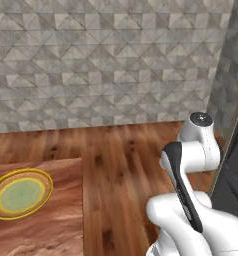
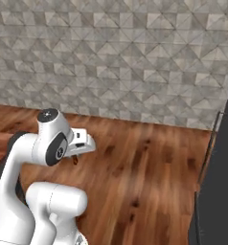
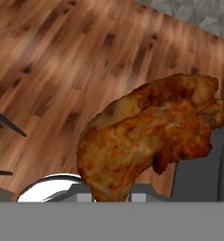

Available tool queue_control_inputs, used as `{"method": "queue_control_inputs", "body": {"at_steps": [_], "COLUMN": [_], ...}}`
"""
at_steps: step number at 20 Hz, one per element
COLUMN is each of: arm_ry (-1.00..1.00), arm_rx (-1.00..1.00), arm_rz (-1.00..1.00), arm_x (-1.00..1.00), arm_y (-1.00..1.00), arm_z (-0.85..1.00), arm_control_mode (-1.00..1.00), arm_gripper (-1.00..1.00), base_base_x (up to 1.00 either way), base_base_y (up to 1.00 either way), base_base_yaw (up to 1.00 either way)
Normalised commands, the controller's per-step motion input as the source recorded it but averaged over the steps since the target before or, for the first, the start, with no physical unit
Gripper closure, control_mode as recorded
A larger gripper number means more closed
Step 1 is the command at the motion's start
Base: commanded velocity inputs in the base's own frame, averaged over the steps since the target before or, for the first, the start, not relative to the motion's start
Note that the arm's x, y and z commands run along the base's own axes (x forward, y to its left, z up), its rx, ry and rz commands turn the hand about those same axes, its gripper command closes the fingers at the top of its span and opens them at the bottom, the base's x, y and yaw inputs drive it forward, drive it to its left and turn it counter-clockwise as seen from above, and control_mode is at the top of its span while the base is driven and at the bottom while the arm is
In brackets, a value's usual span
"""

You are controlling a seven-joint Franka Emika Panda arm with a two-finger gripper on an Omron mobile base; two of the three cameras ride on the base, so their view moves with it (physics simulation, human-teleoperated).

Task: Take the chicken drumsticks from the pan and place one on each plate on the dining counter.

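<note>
One chicken drumstick [image 3: 147, 136] fills the centre of the hand view, golden-brown and lumpy, its narrower end toward the lower left of that view and its broad, ragged end toward the upper right. The gripper [image 3: 115, 197] is pinching this drumstick: the meat's lower edge sits directly between the two dark finger tips at the bottom of the view, and the jaws stand well apart, held open by it. Beneath the held piece lies a wooden plank floor [image 3: 52, 61], and a strip of grey tiled wall [image 3: 203, 14] crosses the upper right corner of the hand view.

From the left base view, the white arm [image 1: 191, 165] rises at the lower right, folded at its elbow with a dark joint cap on top. The dining counter [image 1: 46, 225] occupies the lower left corner, a reddish-brown wood-grain top whose right edge runs straight down the picture. One plate [image 1: 21, 192], with a yellow rim and pale green centre, rests on the counter near its left side, well apart from the arm; nothing lies on it. Past the counter's right edge the same plank floor extends back to the tiled wall.

From the right base view, the arm [image 2: 44, 143] stands at the lower left, its wrist section pointing right over the floor. A dark panel [image 2: 219, 191] runs along the right edge of this view.
</note>
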Motion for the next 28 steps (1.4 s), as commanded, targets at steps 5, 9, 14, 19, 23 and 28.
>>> {"method": "queue_control_inputs", "body": {"at_steps": [5, 9, 14, 19, 23, 28], "arm_ry": [0.0, 0.0, 0.0, 0.0, 0.0, 0.0], "arm_rx": [0.0, 0.0, 0.0, 0.0, 0.0, 0.0], "arm_rz": [0.0, 0.0, 0.0, 0.0, 0.0, 0.0], "arm_x": [0.0, 0.0, 0.0, 0.0, 0.0, 0.0], "arm_y": [0.0, 0.0, 0.0, 0.0, 0.0, 0.0], "arm_z": [0.0, 0.0, 0.0, 0.0, 0.0, 0.0], "arm_control_mode": [1.0, 1.0, 1.0, 1.0, 1.0, 1.0], "arm_gripper": [1.0, 1.0, 1.0, 1.0, 1.0, 1.0], "base_base_x": [0.77, 0.56, 0.51, 0.6, 0.47, 0.18], "base_base_y": [-0.08, -0.05, -0.04, -0.14, -0.17, -0.09], "base_base_yaw": [0.77, 0.95, 0.98, 0.64, 0.28, 0.04]}}
